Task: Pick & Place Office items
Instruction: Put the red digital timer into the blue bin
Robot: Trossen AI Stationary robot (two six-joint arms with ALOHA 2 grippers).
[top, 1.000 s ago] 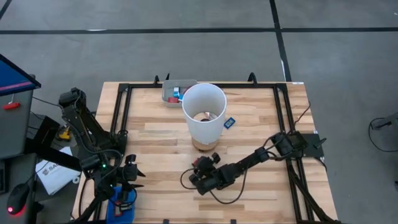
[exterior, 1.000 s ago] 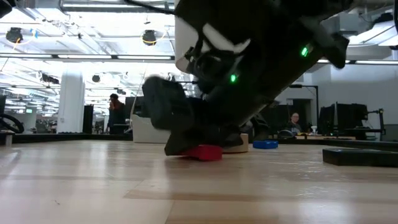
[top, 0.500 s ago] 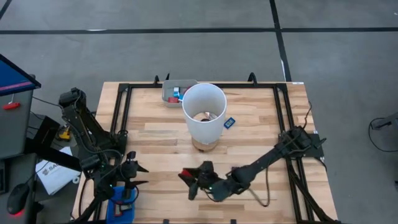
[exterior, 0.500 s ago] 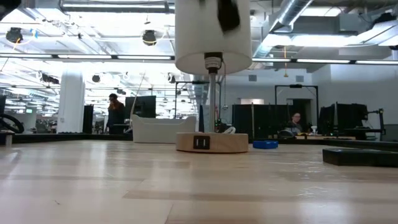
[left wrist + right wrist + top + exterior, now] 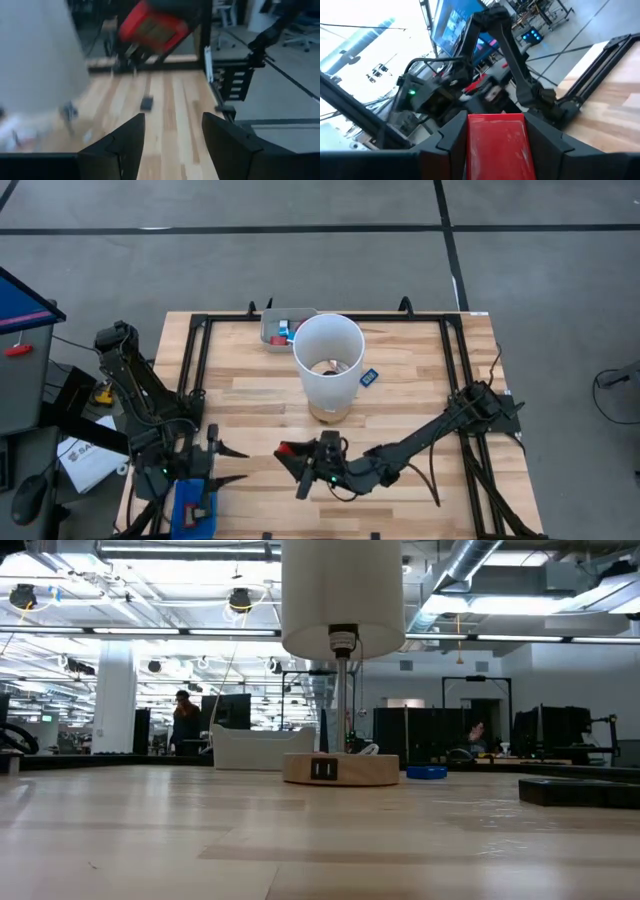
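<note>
Overhead and wrist views of the wooden tabletop [image 5: 400, 395]. The right gripper [image 5: 290, 465] lies toward six o'clock on the tabletop, its arm reaching in from three o'clock; its fingers [image 5: 547, 135] are closed part-way on a red block [image 5: 497, 140] that fills the gap between them (the same red block shows at the gripper's tip from above and, blurred, in the left wrist view). It is lifted clear of the wood: the low view shows no arm and no block at table height. The left gripper [image 5: 228, 465] hovers at about eight o'clock, beside a blue tray [image 5: 193, 510] at the tabletop's near-left corner; its fingers [image 5: 125, 145] stand well apart with nothing between them. The tall white cylinder [image 5: 327, 360] stands near the centre on a round wooden base [image 5: 341, 768]. A light blue piece [image 5: 369, 377] lies just beside the cylinder toward three o'clock. More small pieces, red and light blue, sit in the grey tray [image 5: 275, 330] at twelve o'clock.
</note>
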